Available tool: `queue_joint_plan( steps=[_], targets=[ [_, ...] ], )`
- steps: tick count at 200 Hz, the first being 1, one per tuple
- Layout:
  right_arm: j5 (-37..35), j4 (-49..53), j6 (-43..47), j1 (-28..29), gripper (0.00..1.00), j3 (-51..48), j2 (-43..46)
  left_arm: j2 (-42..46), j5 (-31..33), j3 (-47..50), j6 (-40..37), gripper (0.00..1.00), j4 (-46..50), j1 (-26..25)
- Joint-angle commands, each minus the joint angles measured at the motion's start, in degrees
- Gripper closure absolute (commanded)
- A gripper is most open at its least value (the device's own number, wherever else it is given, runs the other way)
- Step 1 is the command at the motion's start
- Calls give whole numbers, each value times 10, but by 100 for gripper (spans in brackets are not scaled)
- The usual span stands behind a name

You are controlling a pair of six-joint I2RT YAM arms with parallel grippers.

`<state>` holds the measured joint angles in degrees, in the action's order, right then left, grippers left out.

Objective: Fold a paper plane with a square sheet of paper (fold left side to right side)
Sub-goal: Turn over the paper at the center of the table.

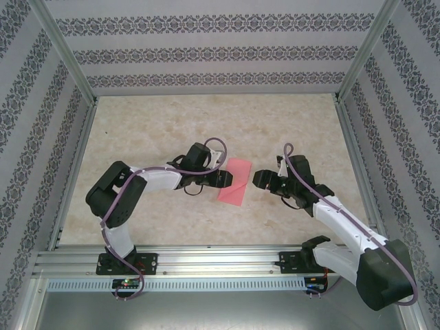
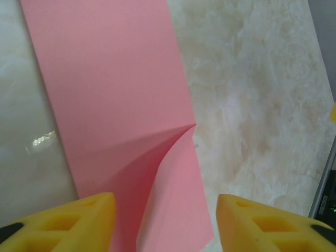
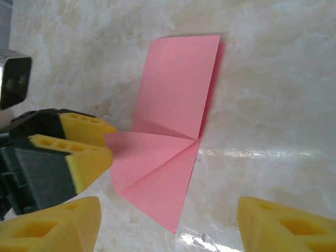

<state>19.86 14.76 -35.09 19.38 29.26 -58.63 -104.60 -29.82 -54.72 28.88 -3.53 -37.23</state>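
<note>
The square sheet of paper [image 1: 235, 180] is salmon-pink and lies folded into a narrow strip at the middle of the table. One end has a diagonal crease. In the left wrist view a diagonal flap of the paper [image 2: 173, 199] lifts off the strip between my yellow fingers. My left gripper [image 1: 221, 180] is at the paper's left edge and open, its fingers [image 2: 63, 223] straddling the flap without pinching it. My right gripper [image 1: 260, 180] hovers just right of the paper, open and holding nothing. In the right wrist view the paper [image 3: 178, 84] shows its creased end nearest, and the left gripper's fingers [image 3: 79, 144] are at the flap's corner.
The tabletop [image 1: 172, 130] is pale and marble-patterned. Patterned walls and aluminium posts enclose it on three sides. An aluminium rail [image 1: 206, 258] carrying both arm bases runs along the near edge. There is free room behind and beside the paper.
</note>
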Motion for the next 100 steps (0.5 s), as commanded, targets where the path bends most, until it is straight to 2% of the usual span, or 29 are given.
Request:
queue_joint_plan(
  steps=[1, 40, 56, 71, 100],
  targets=[
    [30, -34, -17, -3, 30, -18, -5, -12, -21, -20, -16, 54, -17, 5],
    [72, -102, -47, 1, 31, -31, -47, -11, -7, -19, -20, 80, -12, 6],
    [84, -131, -60, 8, 32, -32, -69, -3, -10, -12, -18, 88, -20, 11],
    [100, -166, -76, 14, 33, -36, -93, 1, -22, -3, -13, 93, -34, 16],
    [118, -253, -126, 23, 33, -47, -148, 9, -33, 7, -8, 95, -49, 23]
  ],
)
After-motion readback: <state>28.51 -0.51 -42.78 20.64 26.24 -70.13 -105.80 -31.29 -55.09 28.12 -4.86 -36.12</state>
